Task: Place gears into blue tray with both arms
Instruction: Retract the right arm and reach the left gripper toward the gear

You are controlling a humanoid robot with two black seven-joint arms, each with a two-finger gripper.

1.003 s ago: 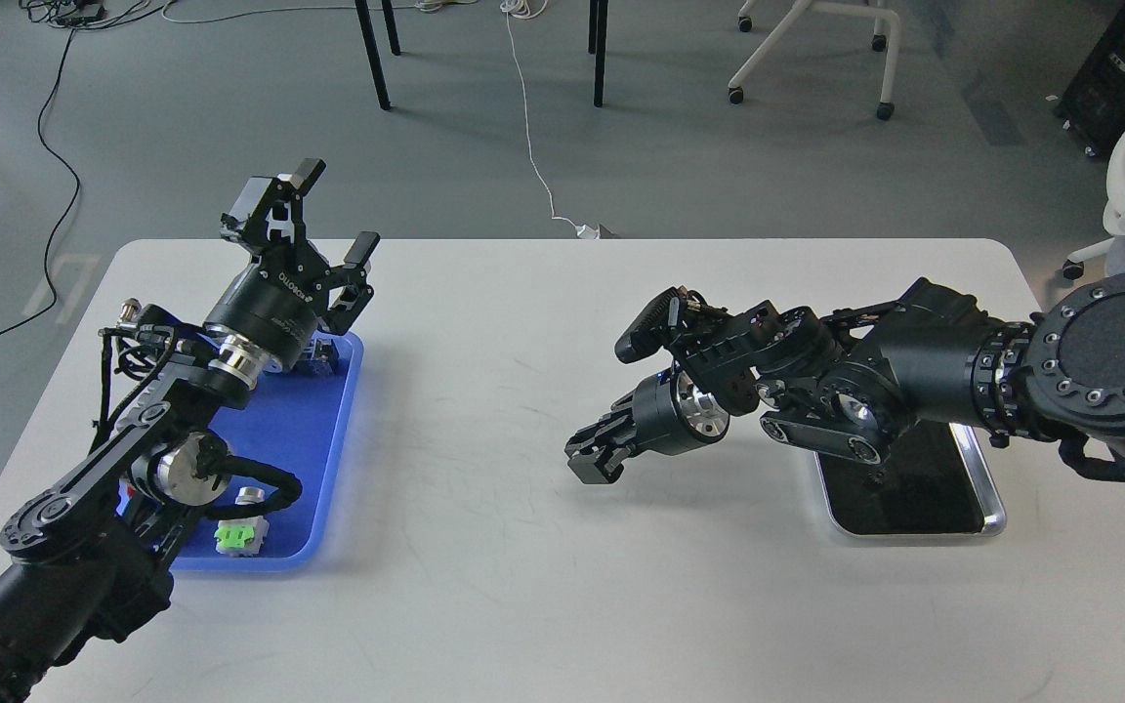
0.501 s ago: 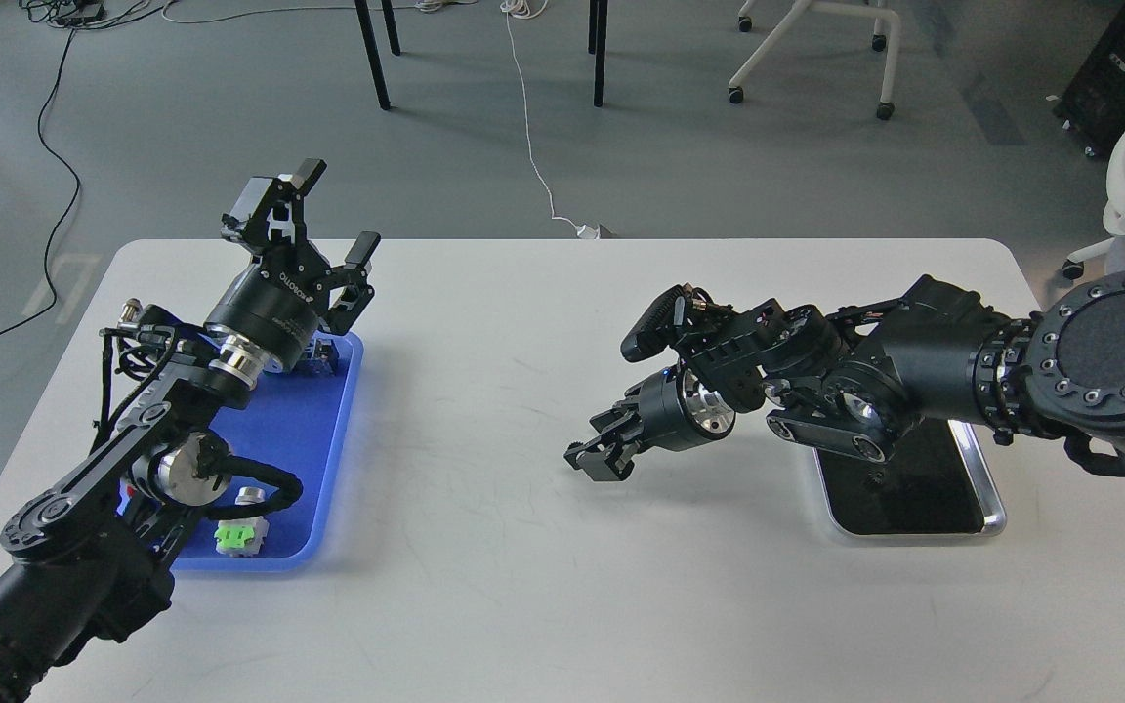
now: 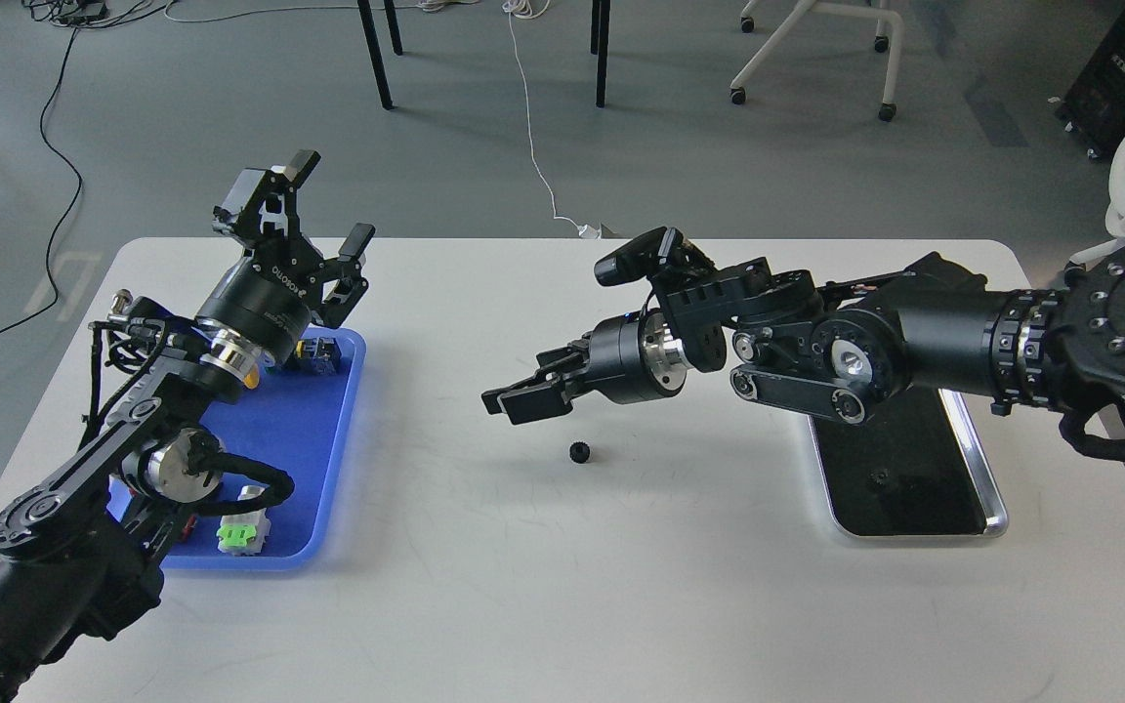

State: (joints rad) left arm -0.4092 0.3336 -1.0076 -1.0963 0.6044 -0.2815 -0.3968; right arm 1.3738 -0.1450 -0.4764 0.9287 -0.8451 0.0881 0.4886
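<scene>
The right gripper (image 3: pixel 514 398) has lifted toward mid-frame, fingers wide open and empty, leaving a gear (image 3: pixel 579 452) on the bare table — well short of the blue tray (image 3: pixel 323 444) at left, where the left gripper (image 3: pixel 328 210) hangs wide open — so it still needs carrying over.

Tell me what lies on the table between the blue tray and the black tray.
In the head view, one small black gear lies on the white table between the blue tray and the black tray. The right gripper hangs above that stretch, just left of the gear.
</scene>
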